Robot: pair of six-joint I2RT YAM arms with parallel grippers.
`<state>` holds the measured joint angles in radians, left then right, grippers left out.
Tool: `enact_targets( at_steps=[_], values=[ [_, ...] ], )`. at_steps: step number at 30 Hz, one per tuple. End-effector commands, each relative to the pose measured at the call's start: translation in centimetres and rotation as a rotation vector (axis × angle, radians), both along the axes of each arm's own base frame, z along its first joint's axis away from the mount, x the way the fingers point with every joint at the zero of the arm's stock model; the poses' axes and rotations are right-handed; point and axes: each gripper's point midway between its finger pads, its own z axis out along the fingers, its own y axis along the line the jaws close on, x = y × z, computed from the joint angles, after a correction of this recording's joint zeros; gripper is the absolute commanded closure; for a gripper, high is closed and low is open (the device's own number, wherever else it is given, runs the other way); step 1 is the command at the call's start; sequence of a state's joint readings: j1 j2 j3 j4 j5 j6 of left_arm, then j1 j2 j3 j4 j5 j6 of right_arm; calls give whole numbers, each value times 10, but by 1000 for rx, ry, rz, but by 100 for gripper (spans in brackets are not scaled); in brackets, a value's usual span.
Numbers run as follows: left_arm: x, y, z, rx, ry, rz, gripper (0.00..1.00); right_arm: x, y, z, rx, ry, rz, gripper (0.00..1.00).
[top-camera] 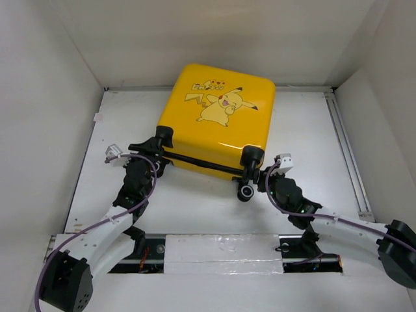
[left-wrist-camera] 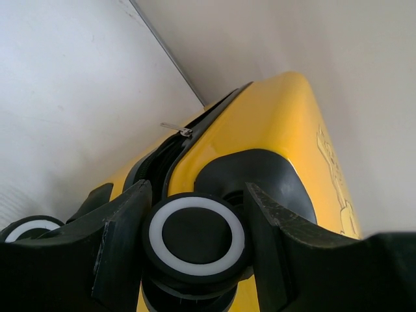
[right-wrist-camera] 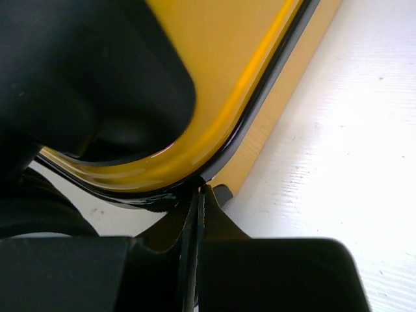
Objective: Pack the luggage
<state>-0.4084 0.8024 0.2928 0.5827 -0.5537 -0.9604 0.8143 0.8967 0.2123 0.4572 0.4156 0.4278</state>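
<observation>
From above, the luggage (top-camera: 218, 120) is lying flat on the desk (top-camera: 312, 130), print side up, filling the desk's middle and reaching toward 12 o'clock. Its wheeled edge is facing the arms, running roughly from 9 to 3 o'clock and dipping slightly at the 3 o'clock end. The left gripper (top-camera: 155, 155) is sitting at the 9 o'clock corner of that edge and the right gripper (top-camera: 268, 172) at the 3 o'clock corner, both right at the shell. Bare desk is lying open at 9, 3 and 6 o'clock; walls are closing in the far side.

At the left wrist, the jaws are spread wide, straddling 1 caster wheel (left-wrist-camera: 196, 238); whether they are pressing on it is unclear. At 11 o'clock the seam is gaping slightly, with a zipper pull (left-wrist-camera: 175, 128) sticking out.

At the right wrist, the jaws are pressed nearly together, tips touching the black seam (right-wrist-camera: 260, 104) at 12 o'clock; anything pinched between them is hidden. Closing the seam probably means travelling along it, so the right arm looks better placed.
</observation>
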Motion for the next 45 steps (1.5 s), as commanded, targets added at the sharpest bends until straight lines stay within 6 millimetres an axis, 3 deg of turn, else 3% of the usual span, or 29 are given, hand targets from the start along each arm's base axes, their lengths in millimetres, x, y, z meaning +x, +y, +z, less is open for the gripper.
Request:
enact_targets(
  at_steps=[1,3,5,6,7,9,11,14,17,19,22,25,29,30,33,34,35,36,38,39,40,41,43,44,45],
  values=[
    [-26,-99,33,-63,-63,-490,100,-51,84,111,290,-229,372,100],
    [-25,-96,34,-45,-64,-475,100,-50,76,130,315,-271,335,100],
    [-22,-89,53,0,-97,-441,100,-57,80,129,230,-265,393,100],
    [-21,-87,57,10,-101,-430,100,-59,82,147,229,-276,413,100],
    [-20,-86,62,7,-111,-420,100,-61,84,132,158,-218,436,100],
    [-16,-83,76,-3,-142,-393,100,-76,92,131,118,-147,531,100],
    [-8,-87,87,-7,-154,-393,100,-92,92,102,60,-27,601,100],
    [1,-90,103,1,-175,-396,100,-121,96,80,31,58,746,100],
    [2,-96,122,-9,-215,-416,100,-141,106,66,10,97,885,100],
    [-1,-103,127,-11,-225,-452,100,-139,115,71,34,68,908,100],
    [-4,-104,117,-18,-207,-463,100,-127,121,93,94,-41,868,100],
    [-9,-96,112,-5,-190,-440,100,-103,109,121,131,-123,748,100],
    [-17,-86,101,-2,-174,-412,100,-66,79,160,157,-211,608,100],
    [-19,-85,95,6,-148,-413,100,-49,65,184,171,-258,556,100],
    [-24,-82,80,15,-120,-414,100,-14,50,202,144,-266,523,100],
    [-25,-81,74,19,-105,-414,100,-3,46,224,149,-299,506,100],
    [-25,-80,70,22,-96,-404,100,13,45,212,130,-242,495,100],
    [-26,-77,72,21,-100,-394,100,21,38,217,126,-241,505,100],
    [-28,-76,80,14,-120,-394,100,14,34,207,136,-209,535,100],
    [-28,-76,95,5,-148,-393,100,7,32,201,158,-199,533,100],
    [-29,-78,101,2,-161,-404,100,-3,34,187,168,-174,536,100],
    [-30,-79,111,-7,-190,-414,100,-11,33,148,168,-103,529,100],
    [-33,-86,133,-30,-242,-452,100,-28,30,126,198,-79,525,100],
    [-32,-89,139,-31,-248,-463,100,-35,27,91,195,-4,517,100],
    [-31,-90,143,-30,-245,-463,100,-41,28,81,193,15,534,100]
  ],
)
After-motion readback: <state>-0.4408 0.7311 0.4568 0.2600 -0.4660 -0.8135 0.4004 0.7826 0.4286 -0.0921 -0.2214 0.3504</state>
